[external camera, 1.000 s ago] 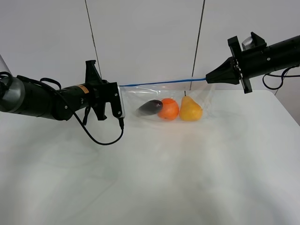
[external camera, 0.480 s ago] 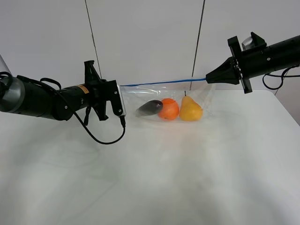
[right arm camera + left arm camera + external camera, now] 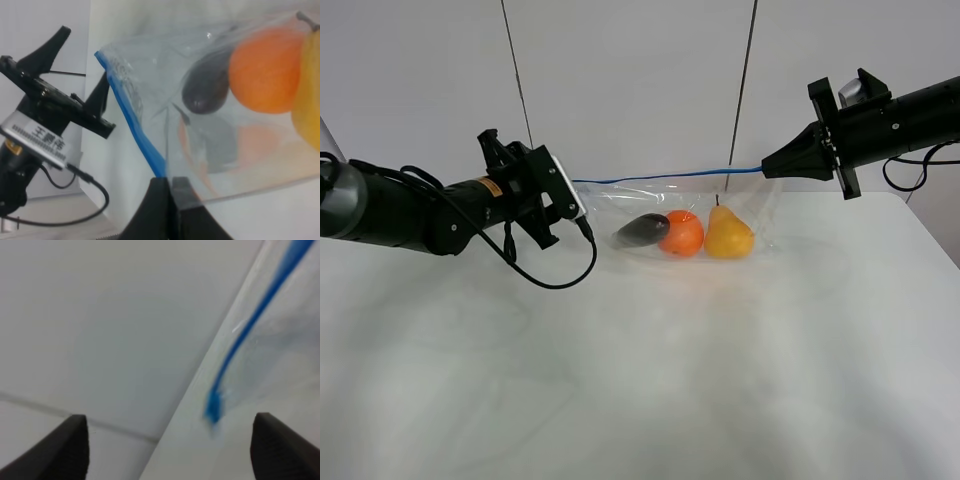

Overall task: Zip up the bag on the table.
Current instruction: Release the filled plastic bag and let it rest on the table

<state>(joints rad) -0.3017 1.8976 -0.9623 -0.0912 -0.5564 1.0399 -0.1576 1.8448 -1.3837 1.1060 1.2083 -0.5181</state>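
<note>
Your right gripper (image 3: pixel 767 168) is clenched on the right end of the blue zipper strip (image 3: pixel 660 178). That holds the bag (image 3: pixel 680 205) stretched upright at the far side of the table (image 3: pixel 670 380), its toy fruit resting low. Your left gripper (image 3: pixel 568 205) hangs released, with the strip's left end just ahead between its spread fingers, untouched. I'd say you've just let go of that end and are pulling back from the bag.

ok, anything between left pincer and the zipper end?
Nothing visible. The left pincer is open; the end of the blue zipper strip on the bag lies ahead of its gap. The right pincer grips the other end.
</note>
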